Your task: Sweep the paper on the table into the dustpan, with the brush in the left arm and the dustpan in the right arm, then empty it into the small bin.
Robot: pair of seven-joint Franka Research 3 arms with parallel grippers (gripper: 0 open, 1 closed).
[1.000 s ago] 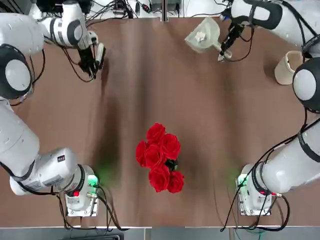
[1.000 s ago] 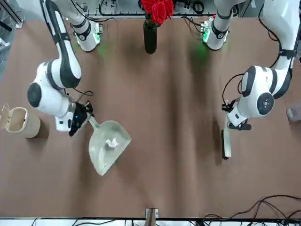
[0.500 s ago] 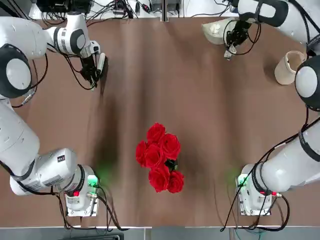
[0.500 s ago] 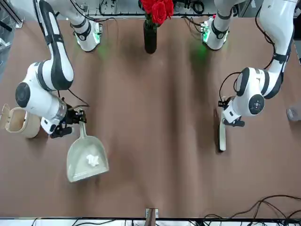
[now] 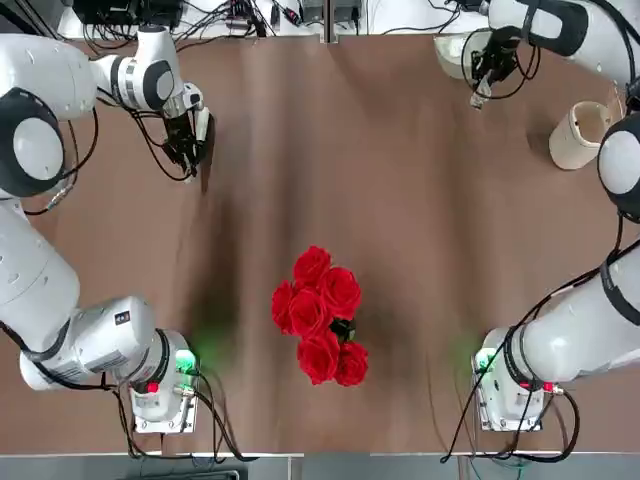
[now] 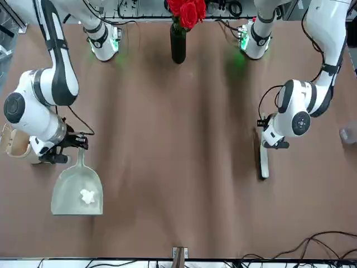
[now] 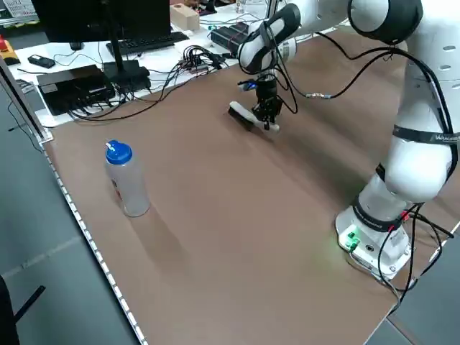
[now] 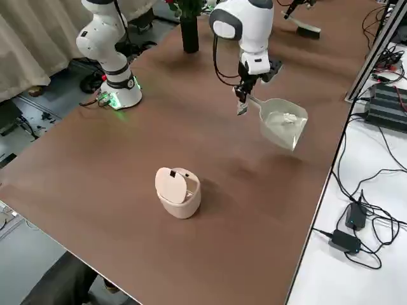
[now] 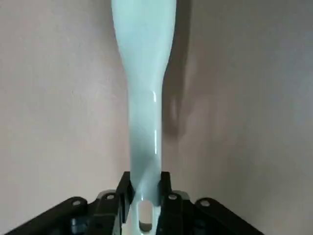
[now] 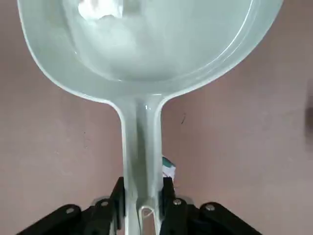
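My right gripper (image 6: 71,148) is shut on the handle of the pale grey-green dustpan (image 6: 67,195). The dustpan is held above the table (image 6: 178,139) near its far right corner. The small white paper (image 6: 87,195) lies inside the scoop and also shows in the right wrist view as paper (image 10: 100,9) in the dustpan (image 10: 142,49). The beige small bin (image 6: 17,144) stands just beside the right wrist, its lid tilted. At the far left, my left gripper (image 6: 271,139) is shut on the white handle of the brush (image 6: 262,163), bristles down at the tabletop.
A bunch of red roses (image 5: 320,315) in a dark vase (image 6: 178,44) stands mid-table near the arm bases. A clear bottle with a blue cap (image 7: 126,180) stands by the left edge. Cables, a keyboard and boxes lie beyond the far edge.
The right arm has carried the dustpan with the paper toward the bin, and the scoop has swung round. The left arm with the brush shifted only slightly.
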